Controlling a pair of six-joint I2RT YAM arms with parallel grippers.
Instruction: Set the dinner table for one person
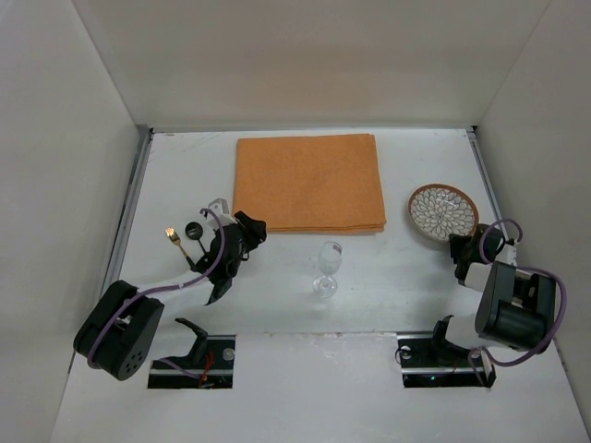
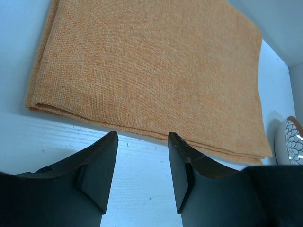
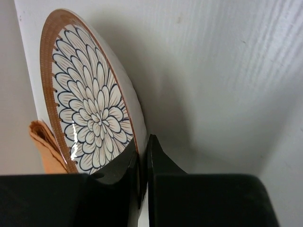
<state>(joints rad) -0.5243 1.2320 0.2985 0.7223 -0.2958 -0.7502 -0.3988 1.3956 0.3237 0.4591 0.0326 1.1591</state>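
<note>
**White table, five things laid on it**

The dinner table (image 1: 388, 295) is flat and white, with thin metal rails (image 1: 129, 221) along its sides. An orange cloth mat (image 1: 309, 183) lies folded on it. A patterned plate (image 1: 443, 211) sits just right of the mat. A wine glass (image 1: 327, 269) stands upright near the mat's near edge. A fork (image 1: 174, 238) and a black spoon lie off the mat's near left corner.

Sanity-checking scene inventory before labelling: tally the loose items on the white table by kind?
Orange folded cloth mat: 1
White floral-patterned, brown-rimmed shallow dish: 1
Clear stemmed wine glass: 1
Gold-tined fork: 1
Black spoon: 1
Total: 5
</note>
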